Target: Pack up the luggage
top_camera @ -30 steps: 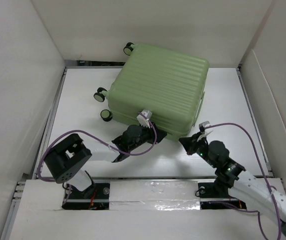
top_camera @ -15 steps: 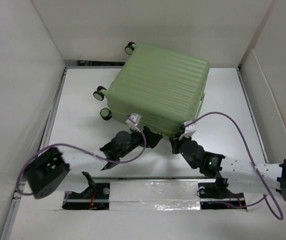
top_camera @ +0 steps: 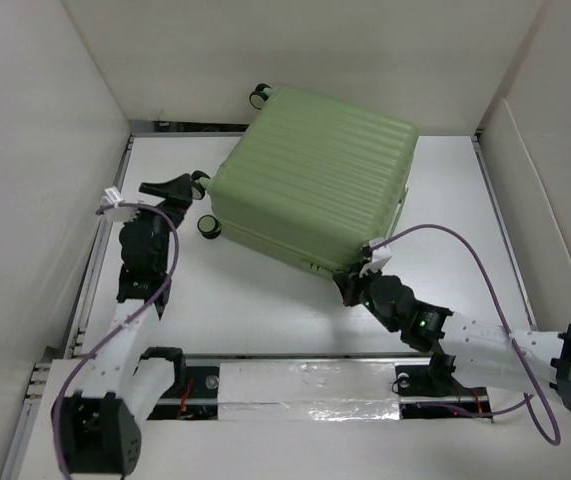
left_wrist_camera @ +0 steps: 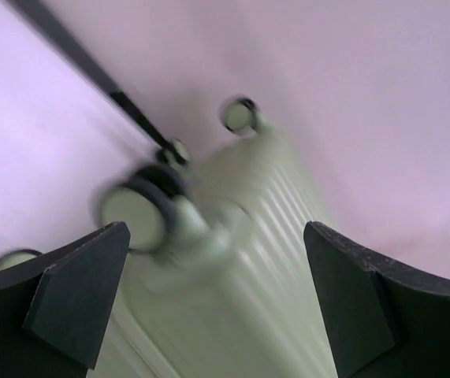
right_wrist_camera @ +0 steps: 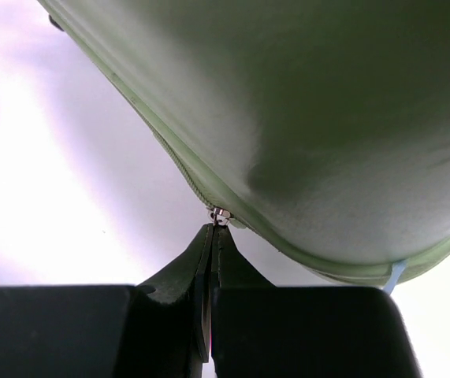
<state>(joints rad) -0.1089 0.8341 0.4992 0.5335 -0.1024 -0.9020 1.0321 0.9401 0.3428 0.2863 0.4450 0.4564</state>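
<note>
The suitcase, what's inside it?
Nothing inside shows: the suitcase lies closed, only its green ribbed shell and zipper seam visible. The right gripper seems to pinch the zipper pull at the near edge.

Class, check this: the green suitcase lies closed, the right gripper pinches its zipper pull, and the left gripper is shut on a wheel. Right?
Not quite: the left wrist view shows the left gripper open, its fingers wide apart, gripping no wheel. The closed suitcase and the right gripper pinching the zipper pull are right.
</note>
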